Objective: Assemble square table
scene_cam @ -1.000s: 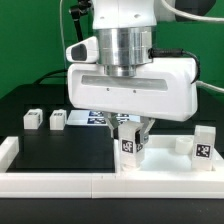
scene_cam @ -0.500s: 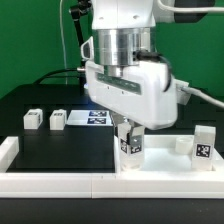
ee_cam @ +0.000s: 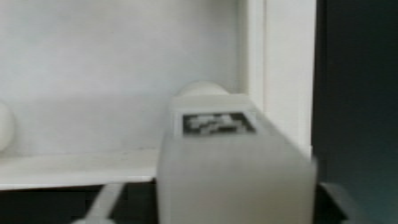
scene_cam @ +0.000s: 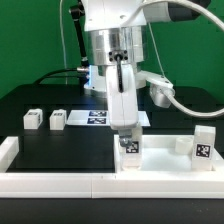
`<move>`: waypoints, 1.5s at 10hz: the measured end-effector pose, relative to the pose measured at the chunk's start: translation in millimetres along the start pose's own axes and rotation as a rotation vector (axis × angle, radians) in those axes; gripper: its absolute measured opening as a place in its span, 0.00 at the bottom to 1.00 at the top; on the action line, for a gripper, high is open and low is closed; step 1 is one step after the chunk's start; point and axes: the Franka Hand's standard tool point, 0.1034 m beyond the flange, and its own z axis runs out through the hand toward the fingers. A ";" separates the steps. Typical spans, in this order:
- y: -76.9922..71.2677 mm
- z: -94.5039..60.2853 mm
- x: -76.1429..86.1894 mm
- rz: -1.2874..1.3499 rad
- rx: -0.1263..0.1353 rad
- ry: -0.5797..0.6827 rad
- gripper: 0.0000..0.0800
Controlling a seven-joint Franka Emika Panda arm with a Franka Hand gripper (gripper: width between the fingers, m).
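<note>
The white square tabletop (scene_cam: 165,160) lies at the front, on the exterior view's right, with its raised rim (ee_cam: 279,60) beside dark table. My gripper (scene_cam: 128,134) points straight down, seen edge-on, and is shut on a white tagged leg (scene_cam: 129,147) standing upright at the tabletop's near-left corner. In the wrist view that leg (ee_cam: 222,150) fills the foreground with its tag up; the fingers show at the bottom edge, on either side of it. Another leg (scene_cam: 203,143) stands at the tabletop's right corner. Two loose legs (scene_cam: 33,119) (scene_cam: 58,120) lie on the black table at the left.
The marker board (scene_cam: 98,118) lies behind the arm. A long white border rail (scene_cam: 55,181) runs along the front, with a raised end (scene_cam: 8,150) at the left. A grey cable (scene_cam: 180,98) loops off the wrist to the right.
The wrist has turned about its vertical axis, from broad side facing the camera to edge-on. The held leg has stayed at the same spot on the tabletop.
</note>
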 end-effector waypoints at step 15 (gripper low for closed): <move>-1.0 5.5 -14.0 -0.868 -0.013 0.101 0.36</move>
